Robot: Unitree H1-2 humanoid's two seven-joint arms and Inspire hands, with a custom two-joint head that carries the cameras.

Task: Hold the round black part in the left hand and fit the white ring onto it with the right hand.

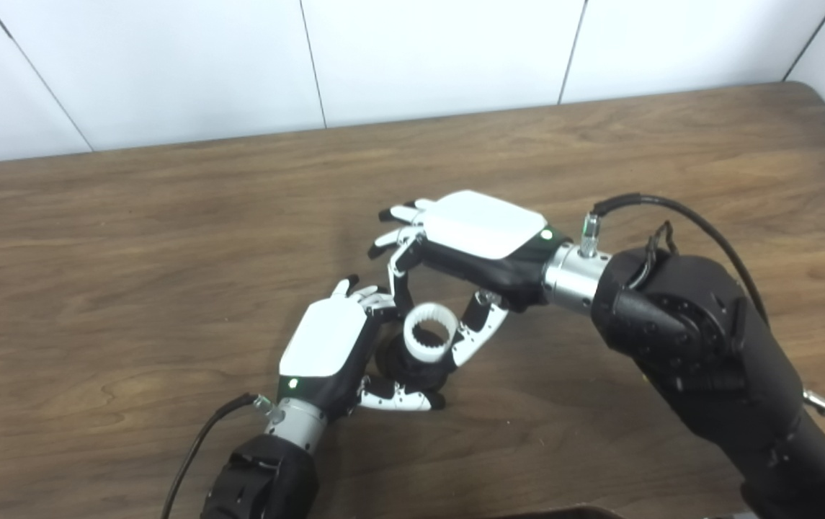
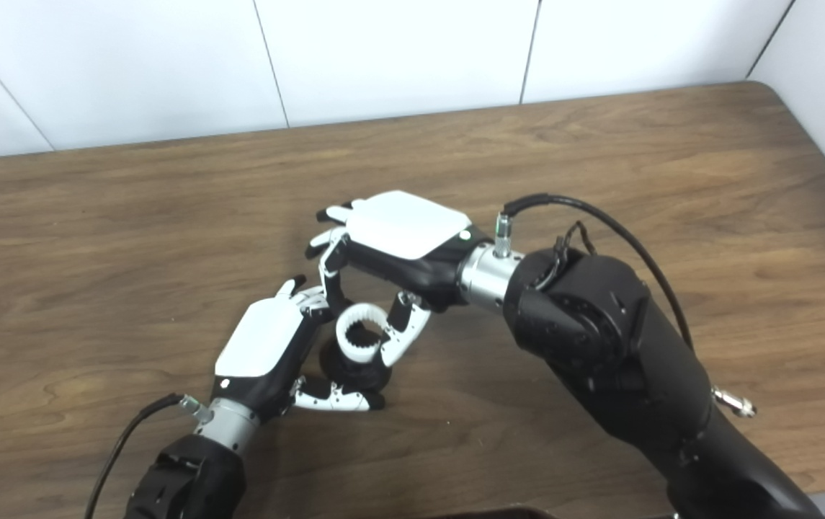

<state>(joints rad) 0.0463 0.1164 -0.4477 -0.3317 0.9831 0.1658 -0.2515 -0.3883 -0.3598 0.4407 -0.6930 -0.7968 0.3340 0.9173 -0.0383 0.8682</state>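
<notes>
My left hand rests low over the table, shut on the round black part, which shows only as a dark mass under its fingers. The white ring, toothed on the inside, sits on top of that black part. My right hand reaches in from the right and pinches the ring between a finger and the thumb. In the right eye view the ring and the black part lie between both hands, the left hand and the right hand. How deep the ring sits is hidden.
The brown wooden table spreads around the hands. White wall panels stand behind its far edge. Black cables run from both wrists, and the bulky right forearm fills the lower right.
</notes>
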